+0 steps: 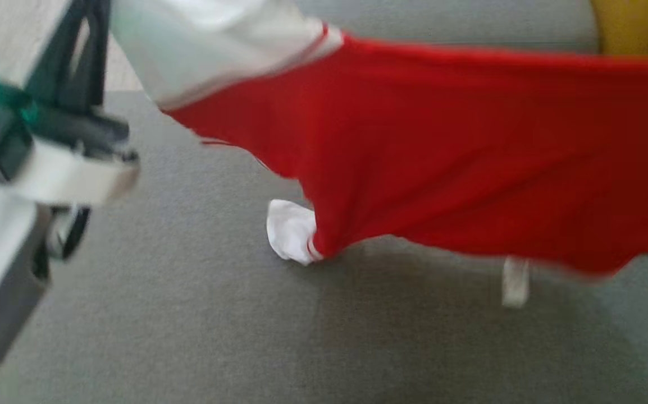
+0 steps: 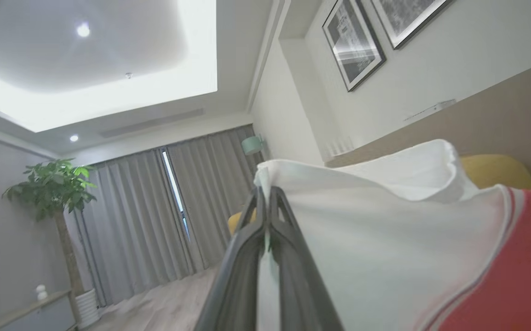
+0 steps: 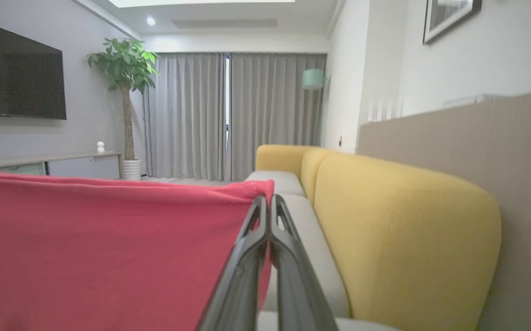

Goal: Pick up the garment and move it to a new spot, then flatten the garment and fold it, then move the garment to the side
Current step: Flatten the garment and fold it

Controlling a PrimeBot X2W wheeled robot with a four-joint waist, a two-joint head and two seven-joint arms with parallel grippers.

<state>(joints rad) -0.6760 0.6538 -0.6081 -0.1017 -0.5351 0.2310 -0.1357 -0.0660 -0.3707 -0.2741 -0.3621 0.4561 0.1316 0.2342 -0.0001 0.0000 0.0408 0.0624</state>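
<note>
Over sofa seat (image 1: 189, 314), garment (image 1: 442, 157) hangs stretched btwn both clamped jaws

The head camera looks steeply down on the sofa (image 1: 189, 314) from close above its grey seat, and its picture is blurred. The sofa's yellow back just enters the top right corner. The left wrist camera is tipped up from the sofa, looking along the left tool (image 2: 265, 195) toward the ceiling (image 2: 109, 69) and curtains (image 2: 173, 207). The right wrist camera looks level along the right tool (image 3: 265, 202), down the sofa's length to the same curtains. Both wrist views share the plant (image 3: 123, 59) beyond the sofa's far end. All three share the garment (image 1: 470, 157), very near each lens.
</note>
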